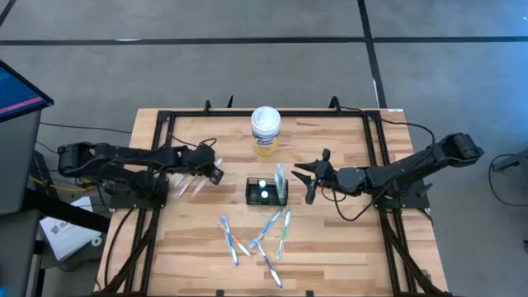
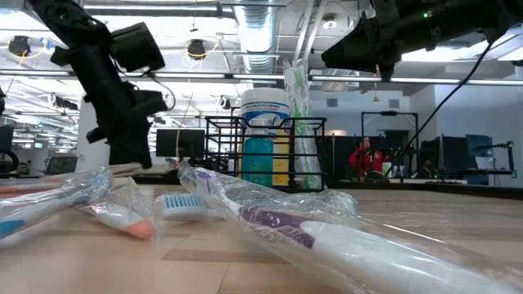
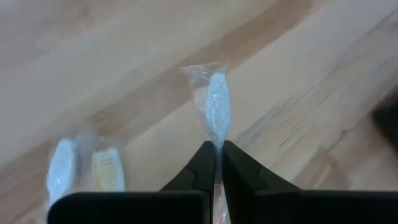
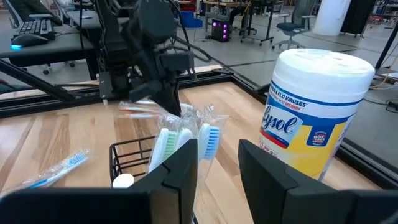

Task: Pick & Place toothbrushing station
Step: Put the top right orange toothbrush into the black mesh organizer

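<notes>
Black wire mesh forms the toothbrushing station (image 1: 266, 190), standing mid-table just in front of the white canister (image 1: 266, 129) with wrapped toothbrushes upright at its right end (image 1: 280, 180) and more wrapped toothbrushes (image 1: 254, 236) scattered on the wood nearer the front edge. Just to its right the right gripper (image 1: 308, 177) hovers with its fingers apart, holding nothing. Well to the station's left, the left gripper (image 3: 218, 163) is pinched together on a wrapped toothbrush (image 3: 216, 113), beside two others lying on the table (image 3: 81, 171).
</notes>
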Controlling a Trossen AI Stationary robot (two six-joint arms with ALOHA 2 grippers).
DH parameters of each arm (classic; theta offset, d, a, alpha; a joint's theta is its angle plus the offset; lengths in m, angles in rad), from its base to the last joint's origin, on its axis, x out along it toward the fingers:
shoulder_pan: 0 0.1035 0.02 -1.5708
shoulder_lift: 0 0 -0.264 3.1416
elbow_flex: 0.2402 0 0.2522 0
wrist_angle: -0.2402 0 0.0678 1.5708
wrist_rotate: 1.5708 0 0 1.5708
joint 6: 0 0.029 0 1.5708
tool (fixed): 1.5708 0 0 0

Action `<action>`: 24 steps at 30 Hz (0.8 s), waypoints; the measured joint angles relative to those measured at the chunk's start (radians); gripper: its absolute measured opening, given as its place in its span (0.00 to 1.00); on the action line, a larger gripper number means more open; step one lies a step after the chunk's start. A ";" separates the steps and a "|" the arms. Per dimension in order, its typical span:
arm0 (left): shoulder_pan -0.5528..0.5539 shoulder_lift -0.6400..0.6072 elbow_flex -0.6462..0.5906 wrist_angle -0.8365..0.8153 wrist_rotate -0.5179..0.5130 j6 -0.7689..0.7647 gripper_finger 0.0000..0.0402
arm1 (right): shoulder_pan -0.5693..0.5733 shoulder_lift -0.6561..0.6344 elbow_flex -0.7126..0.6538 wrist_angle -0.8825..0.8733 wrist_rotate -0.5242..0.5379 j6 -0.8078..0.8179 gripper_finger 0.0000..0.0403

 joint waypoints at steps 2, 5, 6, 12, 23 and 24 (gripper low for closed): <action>-0.019 -0.024 0.000 0.020 -0.012 0.001 0.01 | 0.000 0.000 0.000 -0.002 0.000 0.000 0.26; -0.054 -0.065 0.000 0.093 -0.016 0.016 0.01 | -0.001 0.000 0.000 -0.003 0.000 0.000 0.26; -0.066 -0.074 0.000 0.127 -0.017 0.028 0.01 | -0.001 0.000 0.000 -0.003 0.000 0.000 0.26; -0.138 -0.110 0.000 0.313 -0.036 0.082 0.01 | -0.001 0.000 0.000 -0.004 0.000 0.000 0.26; -0.212 -0.110 0.000 0.497 -0.095 0.190 0.01 | -0.001 0.000 0.000 -0.005 0.000 0.000 0.26; -0.217 -0.110 0.000 0.525 -0.095 0.206 0.01 | -0.001 0.000 0.000 -0.005 0.000 0.000 0.26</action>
